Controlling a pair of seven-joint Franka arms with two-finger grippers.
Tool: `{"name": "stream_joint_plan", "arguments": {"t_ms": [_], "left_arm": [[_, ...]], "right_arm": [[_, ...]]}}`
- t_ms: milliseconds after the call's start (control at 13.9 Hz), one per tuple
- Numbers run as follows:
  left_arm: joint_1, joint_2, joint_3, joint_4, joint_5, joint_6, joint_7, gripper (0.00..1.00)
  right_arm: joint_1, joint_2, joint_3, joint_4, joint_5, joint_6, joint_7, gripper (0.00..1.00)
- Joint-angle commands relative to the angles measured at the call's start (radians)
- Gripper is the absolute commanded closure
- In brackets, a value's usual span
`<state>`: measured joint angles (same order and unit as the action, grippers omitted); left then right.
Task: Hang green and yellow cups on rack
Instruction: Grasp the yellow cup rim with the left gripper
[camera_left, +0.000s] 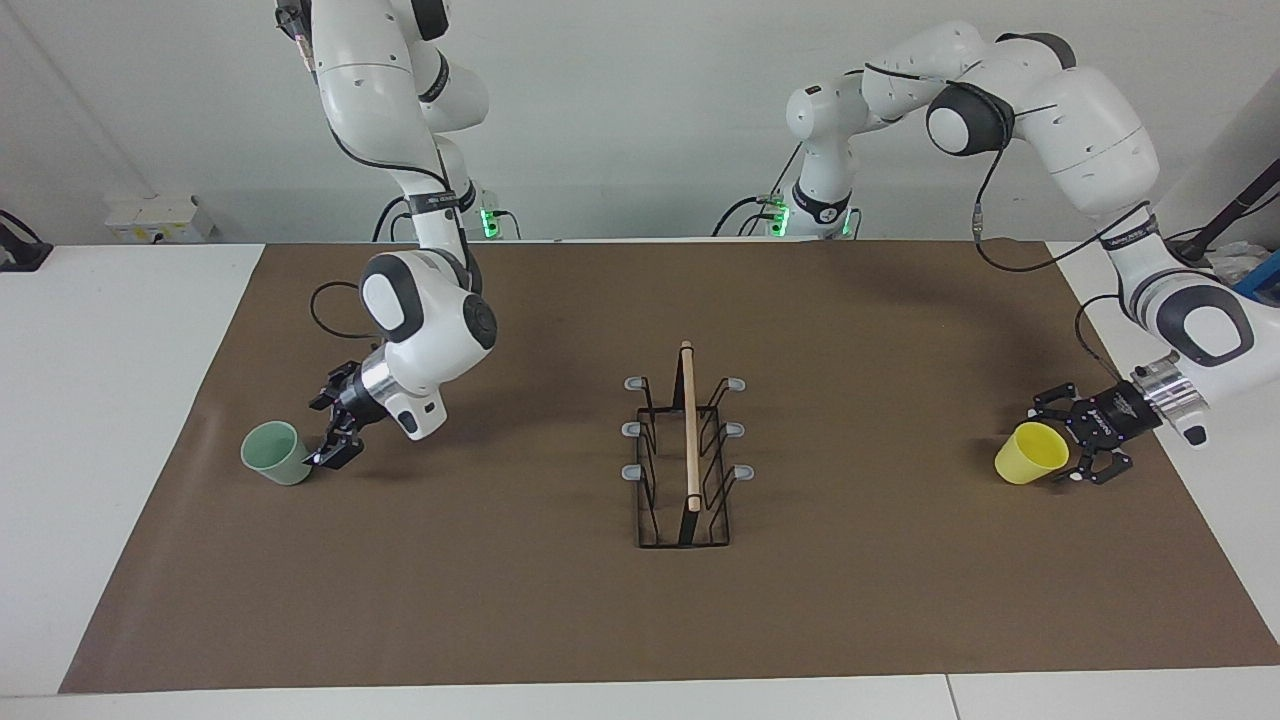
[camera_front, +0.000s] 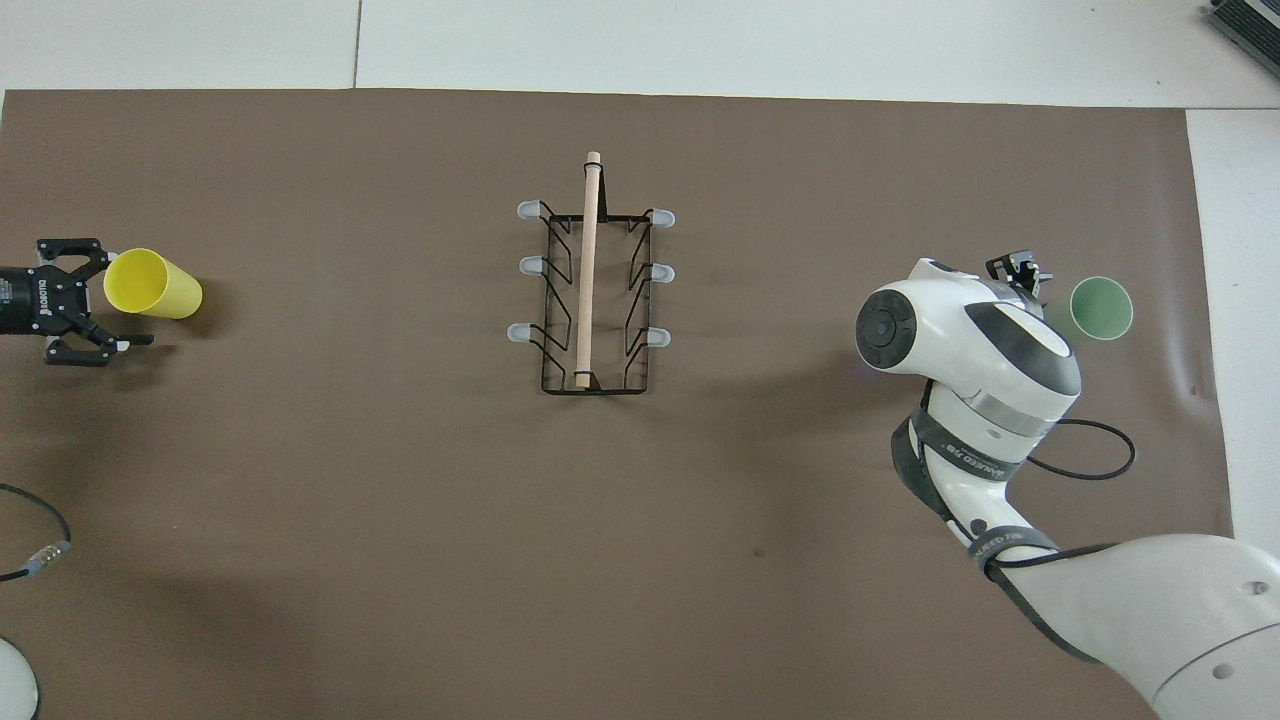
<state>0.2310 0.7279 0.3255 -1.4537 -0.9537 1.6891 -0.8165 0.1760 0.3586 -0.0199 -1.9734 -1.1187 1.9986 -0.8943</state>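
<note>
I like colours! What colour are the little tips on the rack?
Grey, on all six prongs of the rack; the overhead view shows them best.

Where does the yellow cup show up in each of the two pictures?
Facing view: yellow cup at the picture's right, by the left gripper.
Overhead view: yellow cup at the picture's left edge, by that gripper.
Shared landmark: the rack at mid-table.

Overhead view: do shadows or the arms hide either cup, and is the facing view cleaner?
Overhead view: the right arm's wrist covers part of the green cup; the yellow cup shows whole, casting a soft shadow. Facing view: both cups unobstructed, even light, no glare.
</note>
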Motion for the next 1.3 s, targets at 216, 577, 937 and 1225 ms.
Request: {"name": "stream_joint_plan", "arguments": {"t_ms": [216,577,937,1225], "left_arm": [[-0.030,-0.078,0.001,-0.139,-0.066,0.064,0.076,0.00],[-0.084,-0.085,-0.002,-0.178,-0.111,0.147,0.063,0.00],[-0.094,-0.093,-0.005,-0.177,-0.128,0.156,0.065,0.00],[-0.114,-0.113,-0.005,-0.174,-0.129,0.162,0.065,1.00]], "right_arm": [[-0.016,0.039,0.005,-0.018,-0.099,0.038,0.092,0.00],[-0.038,0.063,0.005,-0.032,-0.165,0.077,0.153,0.00],[-0.078,0.062,0.005,-0.065,-0.237,0.115,0.189,0.00],[-0.084,0.059,0.005,-0.090,-0.262,0.137,0.212,0.00]]}}
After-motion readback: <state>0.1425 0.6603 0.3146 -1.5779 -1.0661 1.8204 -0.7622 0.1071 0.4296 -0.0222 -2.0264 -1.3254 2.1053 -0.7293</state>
